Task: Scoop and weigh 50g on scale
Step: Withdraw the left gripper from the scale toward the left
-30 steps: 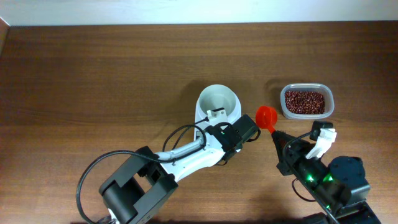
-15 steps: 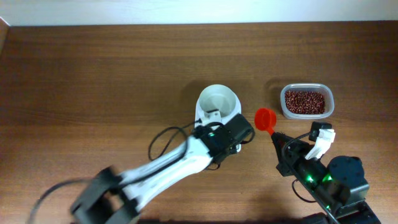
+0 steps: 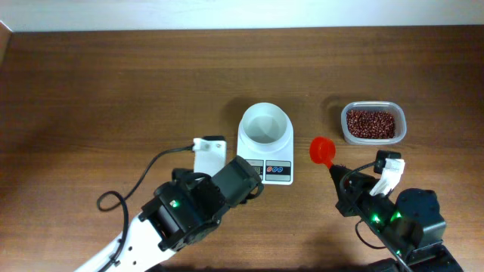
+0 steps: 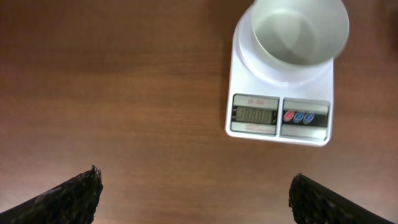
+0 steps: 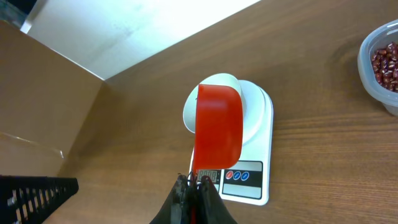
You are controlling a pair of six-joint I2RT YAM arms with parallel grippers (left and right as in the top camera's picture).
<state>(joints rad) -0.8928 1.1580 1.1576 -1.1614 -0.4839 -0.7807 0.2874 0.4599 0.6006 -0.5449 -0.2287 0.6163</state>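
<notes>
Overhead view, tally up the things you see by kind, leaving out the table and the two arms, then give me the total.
White digital scale: 1
Clear plastic tub: 1
Heap of reddish-brown beans in the tub: 1
Red scoop: 1
White bowl on the scale: 1
Total: 5

A brown wooden table (image 3: 113, 83) fills the overhead view, with a white wall (image 3: 227, 13) along its 12 o'clock edge. A clear rectangular plastic tub (image 3: 403, 125) sits toward 2 o'clock, and an orange-red measuring scoop (image 3: 323, 149) is at the tub's 8 o'clock, apart from it. In the right wrist view, a cardboard panel (image 5: 43, 106) stands at 9 o'clock and a black ribbed finger of the left gripper at 8 o'clock.
</notes>
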